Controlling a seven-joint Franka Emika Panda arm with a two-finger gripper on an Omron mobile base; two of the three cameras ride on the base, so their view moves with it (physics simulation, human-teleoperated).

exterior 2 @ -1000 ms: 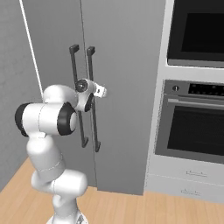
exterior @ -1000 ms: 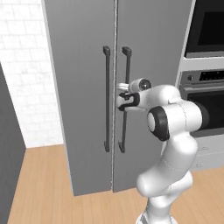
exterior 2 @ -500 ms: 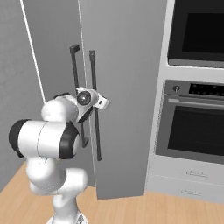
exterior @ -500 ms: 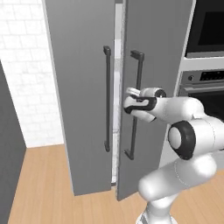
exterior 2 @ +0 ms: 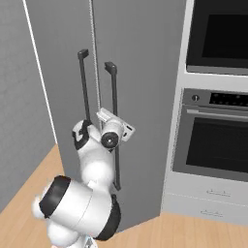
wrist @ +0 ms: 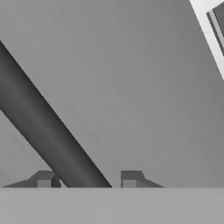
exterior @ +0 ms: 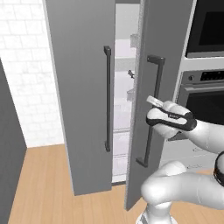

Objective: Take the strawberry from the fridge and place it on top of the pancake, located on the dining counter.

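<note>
The tall grey fridge (exterior: 78,87) has its right door (exterior: 164,39) swung partly out, and white shelves (exterior: 124,89) show in the gap. My gripper (exterior: 151,114) is at the middle of that door's dark bar handle (exterior: 154,83). In the right base view the gripper (exterior 2: 115,131) sits on the same handle (exterior 2: 114,92). In the hand view the bar (wrist: 48,127) runs between the fingertips (wrist: 130,178) of the gripper (wrist: 87,179), which is shut on it. The strawberry is hidden. The pancake and the dining counter are out of view.
Built-in wall ovens (exterior: 205,100) (exterior 2: 218,145) stand right of the fridge, with pale drawers (exterior 2: 213,201) below. A white brick wall (exterior: 22,65) and a dark grey panel (exterior: 8,153) are on the left. The wood floor (exterior: 48,183) lies in front.
The right fridge door has swung from closed to well ajar, and the interior now shows. My hand has come back toward the base with the handle in it.
</note>
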